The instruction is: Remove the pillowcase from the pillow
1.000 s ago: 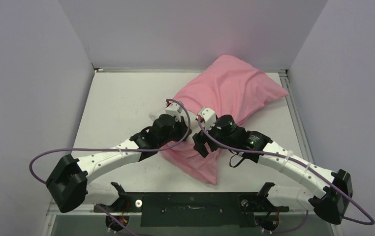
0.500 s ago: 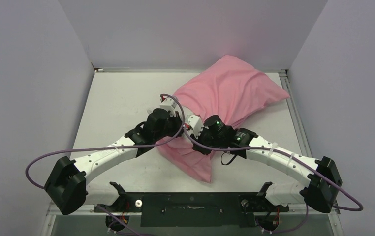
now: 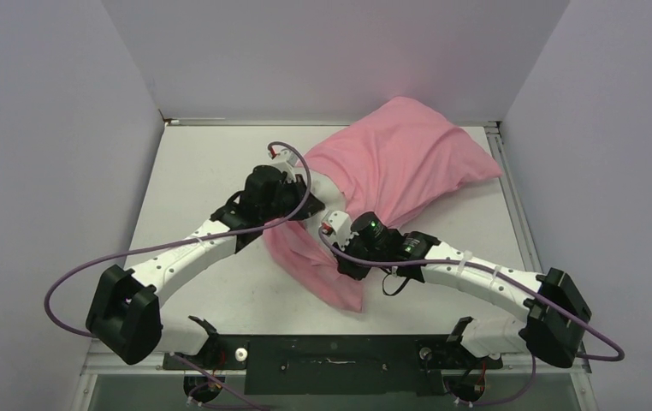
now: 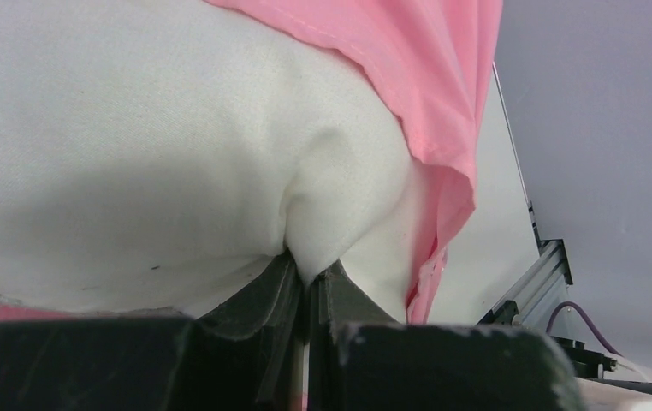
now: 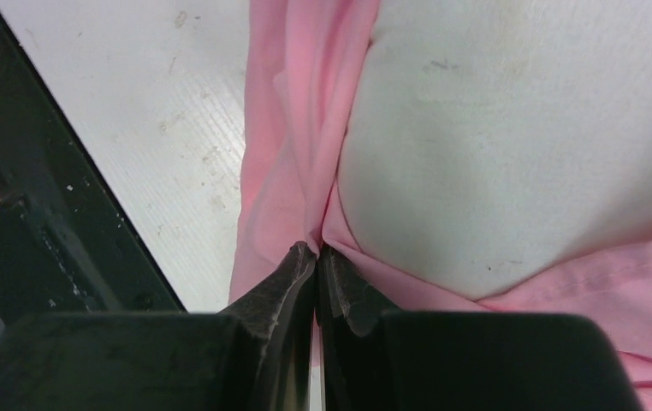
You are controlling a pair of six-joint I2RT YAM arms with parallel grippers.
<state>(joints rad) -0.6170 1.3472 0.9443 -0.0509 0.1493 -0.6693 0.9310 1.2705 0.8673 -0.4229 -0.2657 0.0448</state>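
The pink pillowcase (image 3: pixel 404 158) lies across the back right of the table, and its loose end (image 3: pixel 318 265) trails toward the near edge. A patch of the white pillow (image 3: pixel 327 190) shows at the case's mouth between the two arms. My left gripper (image 3: pixel 299 190) is shut on a pinched fold of the pillow (image 4: pixel 134 128), with the pillowcase (image 4: pixel 425 77) edge draped above and to its right. My right gripper (image 3: pixel 342 257) is shut on a gathered pleat of the pillowcase (image 5: pixel 305 103), just beside the bare pillow (image 5: pixel 511 128).
The white table (image 3: pixel 203 171) is boxed in by grey walls on three sides. A black rail (image 3: pixel 331 351) runs along the near edge by the arm bases, close to the right gripper. A metal frame rail (image 3: pixel 511 197) borders the table's right side.
The right gripper has closed on the pillowcase. The left gripper has pulled the pillow back and left, so white pillow now shows between the grippers.
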